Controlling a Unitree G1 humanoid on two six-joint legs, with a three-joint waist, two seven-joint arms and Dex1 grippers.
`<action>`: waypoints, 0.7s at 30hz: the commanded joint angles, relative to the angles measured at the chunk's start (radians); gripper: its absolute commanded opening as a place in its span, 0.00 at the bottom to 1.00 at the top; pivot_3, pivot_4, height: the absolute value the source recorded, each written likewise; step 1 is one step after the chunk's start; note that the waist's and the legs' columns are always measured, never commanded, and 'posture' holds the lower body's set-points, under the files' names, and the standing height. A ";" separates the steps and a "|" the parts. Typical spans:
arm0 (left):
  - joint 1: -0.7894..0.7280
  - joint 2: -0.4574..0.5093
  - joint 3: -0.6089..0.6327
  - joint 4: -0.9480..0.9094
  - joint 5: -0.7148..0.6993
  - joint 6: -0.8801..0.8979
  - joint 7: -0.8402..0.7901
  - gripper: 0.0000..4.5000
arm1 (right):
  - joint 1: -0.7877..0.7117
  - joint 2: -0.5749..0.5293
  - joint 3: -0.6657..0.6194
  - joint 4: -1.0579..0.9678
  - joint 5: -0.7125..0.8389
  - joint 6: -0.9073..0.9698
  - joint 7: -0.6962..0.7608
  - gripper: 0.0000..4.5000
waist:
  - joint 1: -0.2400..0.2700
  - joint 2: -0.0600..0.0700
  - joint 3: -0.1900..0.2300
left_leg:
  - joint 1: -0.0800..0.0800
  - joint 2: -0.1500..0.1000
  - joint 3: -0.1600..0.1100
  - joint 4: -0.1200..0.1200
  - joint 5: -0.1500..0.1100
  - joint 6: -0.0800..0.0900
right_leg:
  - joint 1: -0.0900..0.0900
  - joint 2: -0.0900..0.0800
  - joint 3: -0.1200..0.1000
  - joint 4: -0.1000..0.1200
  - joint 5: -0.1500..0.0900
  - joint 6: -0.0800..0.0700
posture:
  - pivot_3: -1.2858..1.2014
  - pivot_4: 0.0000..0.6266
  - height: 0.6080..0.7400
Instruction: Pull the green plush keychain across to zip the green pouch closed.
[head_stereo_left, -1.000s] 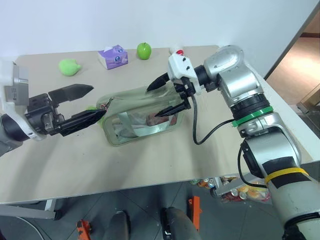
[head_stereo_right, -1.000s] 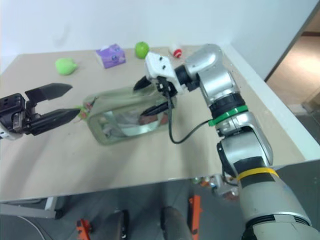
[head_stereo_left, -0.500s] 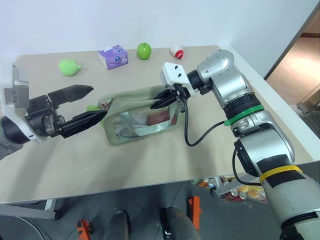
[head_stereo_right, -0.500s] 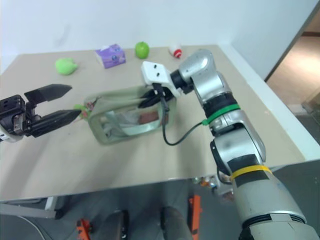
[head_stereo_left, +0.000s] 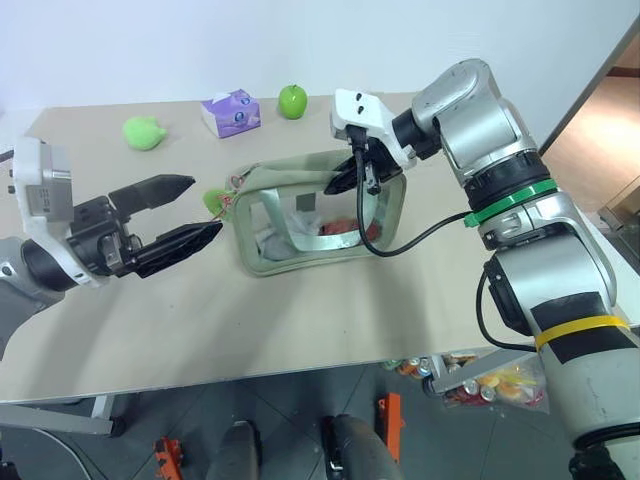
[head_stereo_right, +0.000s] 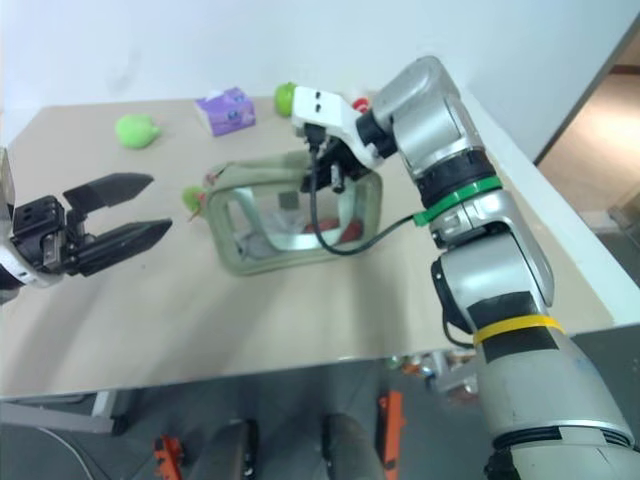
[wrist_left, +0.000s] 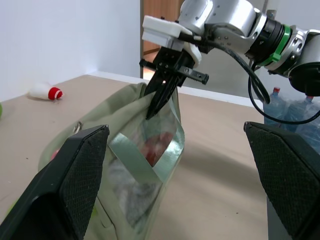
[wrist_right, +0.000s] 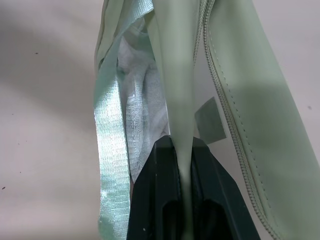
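The green pouch (head_stereo_left: 300, 215) stands upright mid-table, its clear side panel toward me. My right gripper (head_stereo_left: 338, 184) is shut on a pale green strap at the pouch's top right; the right wrist view shows that strap (wrist_right: 176, 75) pinched between the black fingers (wrist_right: 159, 200). The green plush keychain (head_stereo_left: 215, 200) hangs at the pouch's left end. My left gripper (head_stereo_left: 205, 206) is open, its fingertips level with the keychain and just short of it, touching nothing. Its wide-apart fingers (wrist_left: 75, 190) frame the pouch (wrist_left: 145, 170) in the left wrist view.
Along the back of the table sit a loose lime plush blob (head_stereo_left: 143, 132), a purple tissue pack (head_stereo_left: 232, 112), a green apple (head_stereo_left: 292, 100) and a small red-and-white item (head_stereo_right: 360, 100). The table's right edge (head_stereo_left: 560, 200) lies beyond my right arm.
My right gripper shut on the pouch's top strap and pulled it up and to the right. The pouch now stands upright and taller. My left gripper stayed open in place.
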 joint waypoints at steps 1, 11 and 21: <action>-0.025 0.004 0.002 0.002 0.002 -0.023 -0.001 1.00 | -0.021 -0.022 -0.009 -0.110 -0.005 0.102 -0.001 0.01 | 0.000 0.000 0.000 | 0.000 0.000 0.000 0.000 0.000 0.000 | 0.000 0.000 0.000 0.000 0.000 0.000 | 0.52 0.24 1.00; -0.041 0.006 -0.014 0.020 0.004 -0.019 -0.001 1.00 | 0.086 -0.053 -0.002 -0.379 0.054 0.275 0.026 0.01 | -0.002 0.000 0.000 | 0.000 0.000 0.000 0.000 0.000 0.000 | -0.001 0.000 0.000 0.001 0.000 0.001 | 0.52 0.24 1.00; -0.058 0.017 -0.012 0.026 -0.004 -0.008 0.006 1.00 | 0.176 -0.077 -0.013 -0.460 0.094 0.302 -0.031 0.01 | -0.007 0.000 0.000 | 0.000 0.000 0.000 0.000 0.000 0.000 | 0.000 0.000 0.000 0.001 0.000 0.000 | 0.52 0.24 1.00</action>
